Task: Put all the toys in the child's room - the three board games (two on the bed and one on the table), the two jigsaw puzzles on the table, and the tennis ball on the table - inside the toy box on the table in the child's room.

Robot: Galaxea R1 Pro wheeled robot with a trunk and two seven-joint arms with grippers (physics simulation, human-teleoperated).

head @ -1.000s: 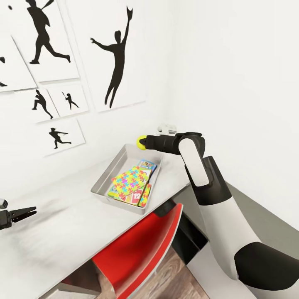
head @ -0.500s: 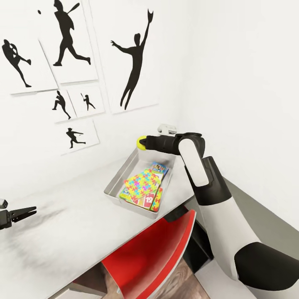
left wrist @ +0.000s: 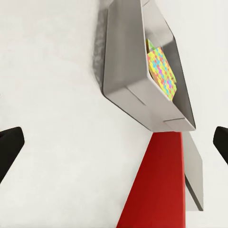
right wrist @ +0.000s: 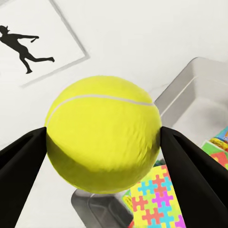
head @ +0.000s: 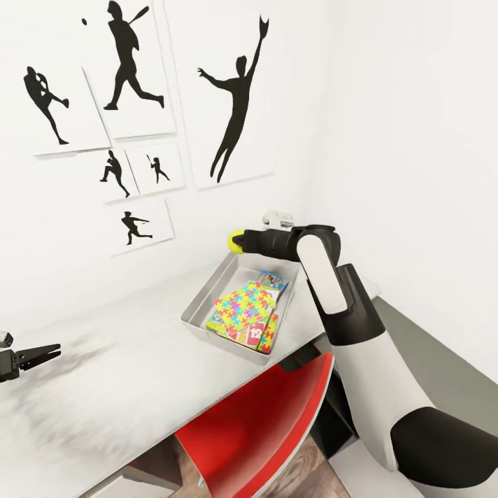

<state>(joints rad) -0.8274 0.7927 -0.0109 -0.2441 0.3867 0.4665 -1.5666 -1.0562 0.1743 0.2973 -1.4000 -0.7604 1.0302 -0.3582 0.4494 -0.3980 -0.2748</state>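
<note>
1. Right gripper (head: 237, 241) clenched on the tennis ball (head: 235, 240), held in the air above the far end of the toy box (head: 200, 324), close to the wall.
2. Right wrist view gave the detail: ball (right wrist: 102, 140) pinched between two black fingers (right wrist: 19, 161), one on each side, the toy box's (right wrist: 190, 85) grey wall below it.
3. Toy box sat on the surface (head: 104, 387) near its right edge, towards the far corner by the wall.
4. Inside it, a jigsaw puzzle (head: 242, 308) lay on top of a stack; a board game with a red "12" panel (head: 257, 335) poked out at the near side and a blue board game (head: 273, 280) at the far side.
5. Left gripper (head: 41, 356) hovered over the surface's left part, well apart from the toy box, jaws wide open with nothing between them.
6. Left wrist view showed the toy box's outer wall (left wrist: 128, 71) with the puzzle (left wrist: 161, 71) inside, and a red chair (left wrist: 156, 190) below the surface's edge.
7. Head view also had the red chair (head: 263, 422) tucked under the near edge and posters (head: 131, 69) of black baseball silhouettes on the wall.
</note>
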